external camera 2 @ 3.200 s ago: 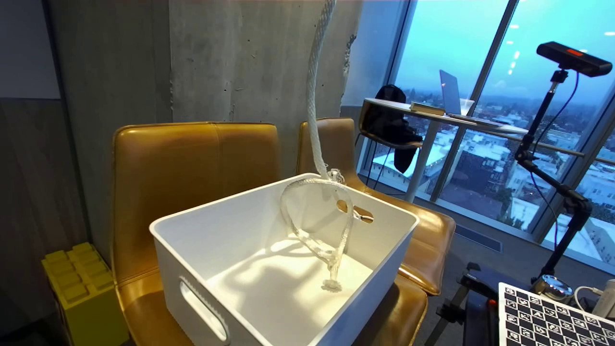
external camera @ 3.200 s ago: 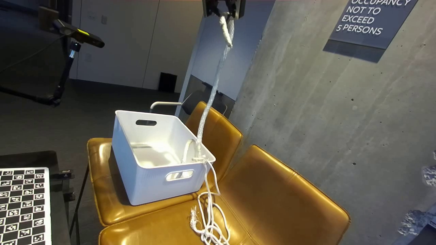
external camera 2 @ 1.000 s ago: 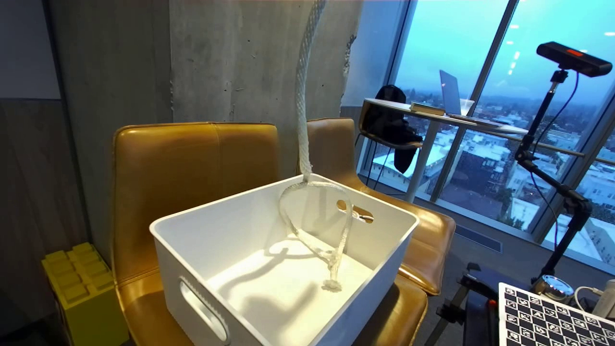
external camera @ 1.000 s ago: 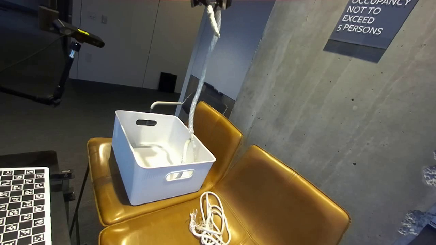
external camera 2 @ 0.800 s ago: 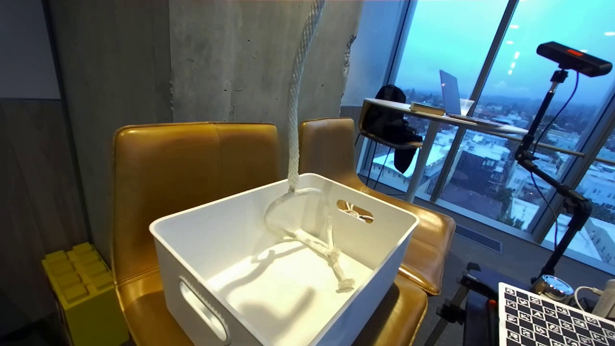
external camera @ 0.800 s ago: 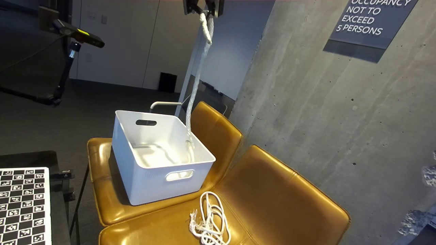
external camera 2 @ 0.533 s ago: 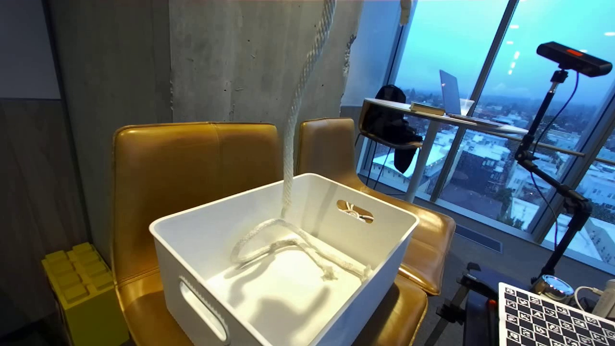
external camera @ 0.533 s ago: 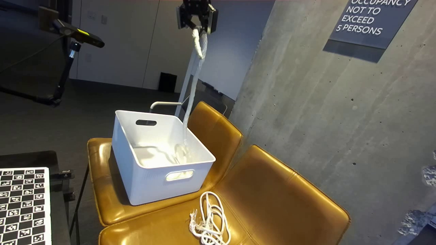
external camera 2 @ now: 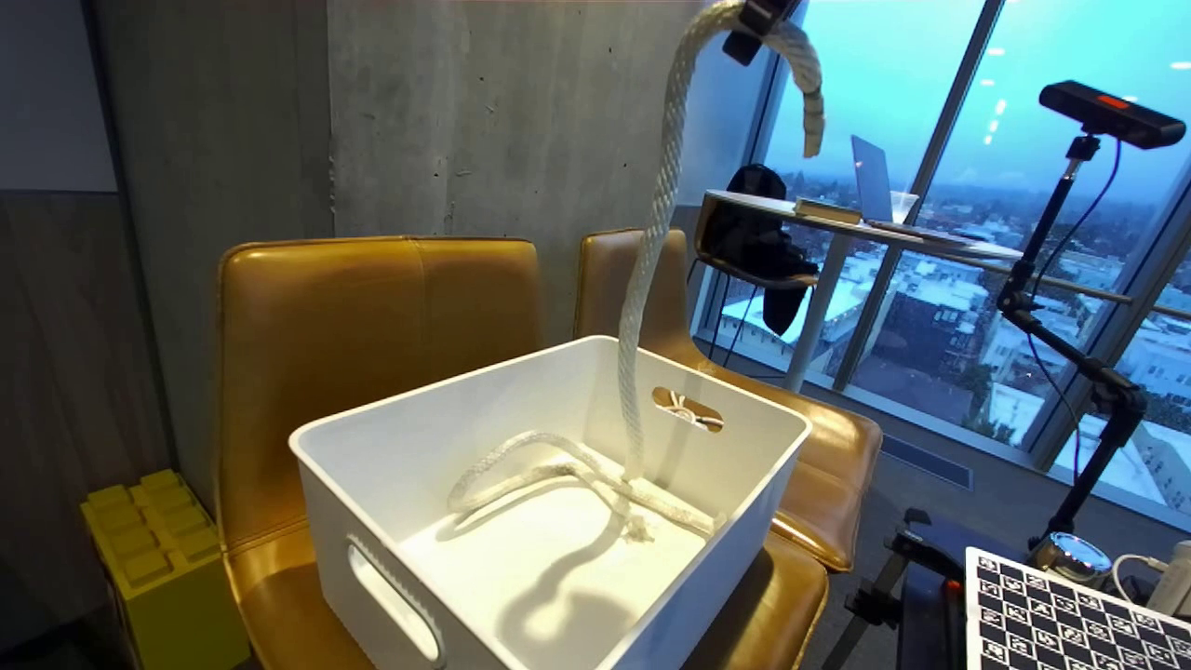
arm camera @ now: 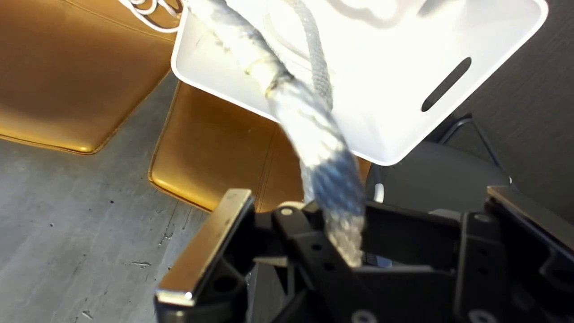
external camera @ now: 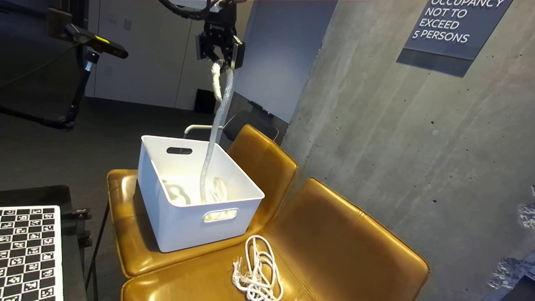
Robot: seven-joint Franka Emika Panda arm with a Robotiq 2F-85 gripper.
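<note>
Two tan chairs [external camera: 355, 236] stand side by side: one carries one white bin [external camera: 205, 236], the other a single heap of thin cord [external camera: 256, 288]. My one gripper [external camera: 224, 65], pointing down and higher than the bin, is clamped on one thick pale rope [external camera 2: 653, 219] near its end; the short end droops, the long part drops inside the bin, near one rope loop [external camera 2: 532, 438]; whether they join I cannot tell

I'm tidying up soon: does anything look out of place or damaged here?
Yes. A thin white cord lies tangled, one end frayed, on the chair seat outside the white bin; it looks stray and worn, whereas the thick rope in the gripper hangs into the bin. The concrete wall also has a roughly chipped edge.
</note>
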